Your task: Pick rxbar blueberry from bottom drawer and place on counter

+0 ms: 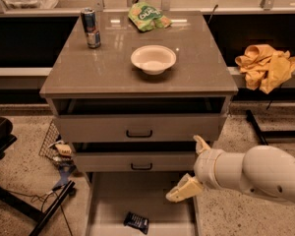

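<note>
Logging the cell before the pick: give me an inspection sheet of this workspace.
Surface: counter holds a can, a white bowl and a green snack bag.
Job's things: rxbar blueberry lies flat on the floor of the open bottom drawer.
Clutter: yellow cloth on the ledge at right.
Hand: open, over the drawer's right side, apart from the bar.
Cables: dark cables on the floor at left.
Surroundings: speckled floor; two upper drawers with black handles.

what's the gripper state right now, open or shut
gripper: open, holding nothing, above the right side of the bottom drawer; the rxbar blueberry lies on the drawer floor.
</note>
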